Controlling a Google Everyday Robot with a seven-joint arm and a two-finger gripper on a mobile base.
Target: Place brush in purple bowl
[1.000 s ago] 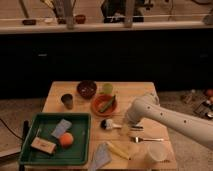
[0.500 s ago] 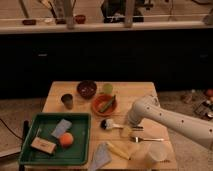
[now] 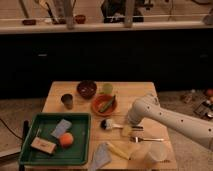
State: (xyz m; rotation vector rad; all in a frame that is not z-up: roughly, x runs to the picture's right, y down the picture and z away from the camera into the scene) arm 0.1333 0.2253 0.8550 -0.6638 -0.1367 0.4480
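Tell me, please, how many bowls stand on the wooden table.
2. The purple bowl sits toward the back; the orange bowl, holding a green item, is just front-right of it. The gripper is by the brush, right of both. None seems hidden.

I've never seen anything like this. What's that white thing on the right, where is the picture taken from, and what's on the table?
The white thing is a robot arm. Its end effector, the grasping part, sits low at the arm's tip, right by the handle of a brush lying on the wooden table. The single camera looks down at the table from in front. Also there: a purple bowl, an orange bowl, a dark cup, a fork and a green tray. Nothing is lifted.
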